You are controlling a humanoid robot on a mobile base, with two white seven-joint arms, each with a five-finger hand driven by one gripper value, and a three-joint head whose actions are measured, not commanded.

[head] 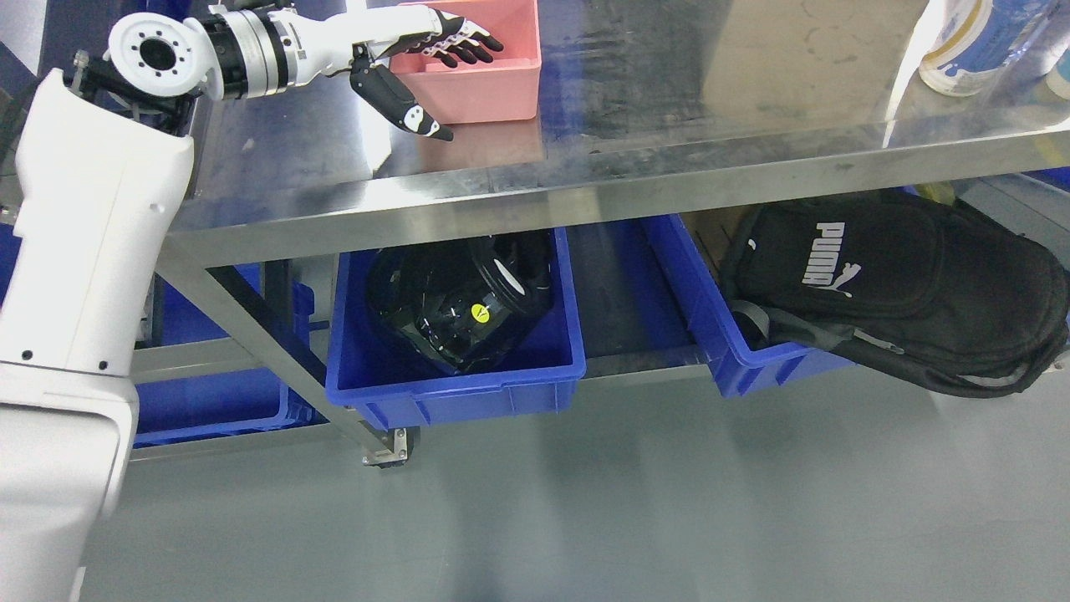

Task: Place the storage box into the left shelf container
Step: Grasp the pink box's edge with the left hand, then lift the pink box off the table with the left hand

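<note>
A pink storage box (504,90) stands on the steel table (635,159) at the top of the view. My left hand (453,87) reaches it from the left. The black fingers (468,43) lie stretched over the box's left rim and into it. The thumb (403,107) hangs outside the wall, spread away from it. The hand is open and straddles the wall without clamping it. On the shelf under the table sits a blue container (456,393) with black gear inside. My right arm does not show.
A second blue bin (756,368) on the lower right holds a black backpack (903,284). A third blue bin (209,410) sits at the far left behind the table leg (276,343). Bottles (974,42) stand on the table's right end. Grey floor lies in front.
</note>
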